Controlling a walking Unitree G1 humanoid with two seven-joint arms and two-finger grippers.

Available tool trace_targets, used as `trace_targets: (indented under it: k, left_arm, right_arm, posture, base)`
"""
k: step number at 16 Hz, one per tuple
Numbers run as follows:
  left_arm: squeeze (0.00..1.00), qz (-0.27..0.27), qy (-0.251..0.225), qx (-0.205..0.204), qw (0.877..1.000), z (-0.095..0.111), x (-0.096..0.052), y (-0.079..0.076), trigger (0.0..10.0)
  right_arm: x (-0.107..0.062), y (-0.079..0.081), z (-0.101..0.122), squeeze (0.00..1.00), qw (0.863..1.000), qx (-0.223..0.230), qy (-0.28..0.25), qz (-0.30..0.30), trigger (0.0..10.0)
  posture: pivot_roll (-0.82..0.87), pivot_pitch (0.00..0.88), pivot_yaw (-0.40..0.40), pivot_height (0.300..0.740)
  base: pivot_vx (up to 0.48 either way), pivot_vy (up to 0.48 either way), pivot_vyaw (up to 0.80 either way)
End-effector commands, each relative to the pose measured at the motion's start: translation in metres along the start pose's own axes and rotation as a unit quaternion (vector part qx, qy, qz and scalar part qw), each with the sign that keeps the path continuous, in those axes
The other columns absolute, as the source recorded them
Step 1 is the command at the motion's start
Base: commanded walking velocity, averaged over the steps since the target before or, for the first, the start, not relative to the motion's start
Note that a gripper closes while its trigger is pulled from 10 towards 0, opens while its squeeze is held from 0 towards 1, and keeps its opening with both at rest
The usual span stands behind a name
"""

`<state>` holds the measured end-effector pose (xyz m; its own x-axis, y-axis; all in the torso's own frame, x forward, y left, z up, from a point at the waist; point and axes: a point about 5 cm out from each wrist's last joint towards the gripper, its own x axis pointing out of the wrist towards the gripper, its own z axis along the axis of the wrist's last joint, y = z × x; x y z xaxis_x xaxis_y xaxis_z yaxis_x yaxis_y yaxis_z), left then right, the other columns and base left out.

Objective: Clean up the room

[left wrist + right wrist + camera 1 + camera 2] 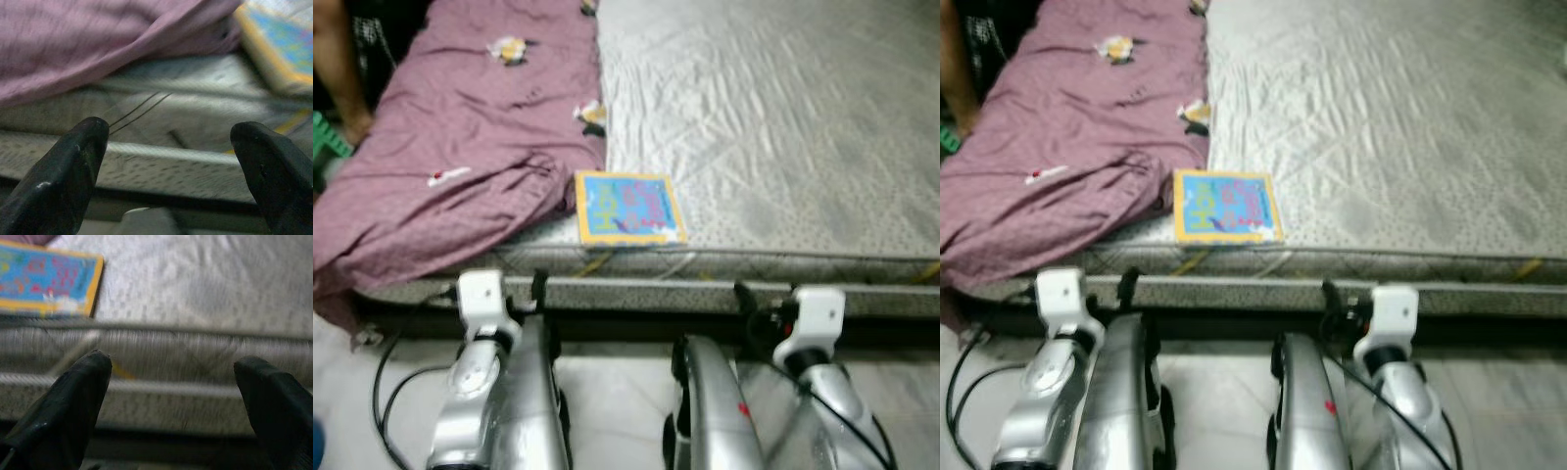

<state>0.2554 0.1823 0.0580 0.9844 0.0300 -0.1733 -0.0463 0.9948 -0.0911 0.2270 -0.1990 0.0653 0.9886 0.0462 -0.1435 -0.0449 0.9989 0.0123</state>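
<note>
Book point(627, 208) with a yellow border and blue cover lies flat near the front edge of the bed point(783, 127), just beside a rumpled purple blanket point(460, 147). Left gripper point(171, 161) and right gripper point(171, 396) both hang spread wide and empty, low before the mattress edge.

We're in a bedroom at home: a low mattress point(773, 108) fills the frame, rumpled purple blanket point(460, 147) upper left, pale tiled floor point(617, 401) below.
</note>
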Motion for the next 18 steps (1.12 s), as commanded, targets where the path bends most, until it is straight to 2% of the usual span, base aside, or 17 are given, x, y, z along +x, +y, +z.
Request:
trace_targets:
  k: [1,6,8,13,15,18]
  left_arm:
    - [0.00,0.005,-0.016,0.002,1.000,0.009,0.006,0.001,10.0]
    - [0.00,0.025,-0.031,-0.015,0.999,0.016,0.016,0.010,10.0]
    - [0.00,0.025,-0.051,-0.017,0.998,0.028,0.027,0.011,10.0]
    - [0.00,-0.001,-0.059,-0.037,0.998,0.037,0.043,-0.003,10.0]
    - [0.00,-0.022,-0.044,-0.055,0.997,0.034,0.047,-0.012,10.0]
    - [0.00,-0.027,-0.017,-0.100,0.994,0.026,0.051,-0.017,10.0]
  right_arm:
    - [-0.005,-0.007,0.004,0.00,1.000,-0.006,-0.002,-0.008,10.0]
    - [-0.011,-0.011,0.005,0.00,1.000,-0.012,0.004,-0.012,10.0]
    - [-0.014,-0.009,0.005,0.00,1.000,-0.011,0.008,-0.013,10.0]
    - [-0.017,-0.010,0.005,0.00,1.000,-0.012,0.012,-0.019,10.0]
    - [-0.017,-0.006,0.008,0.00,1.000,-0.002,0.010,0.000,10.0]
    - [-0.022,0.005,0.014,0.00,0.998,0.008,0.015,0.062,10.0]
  posture:
    - [-0.08,0.241,-0.042,0.535]
    - [-0.09,0.263,-0.055,0.535]
    - [-0.09,0.285,-0.054,0.535]
    - [-0.11,0.287,-0.050,0.535]
    - [-0.11,0.283,-0.050,0.535]
    - [-0.14,0.275,-0.052,0.535]
  base:
    - [0.000,0.000,0.00]
    - [0.000,0.000,0.00]
    - [0.000,0.000,0.00]
    - [0.000,0.000,0.00]
    - [0.000,0.000,0.00]
    - [0.000,0.000,0.00]
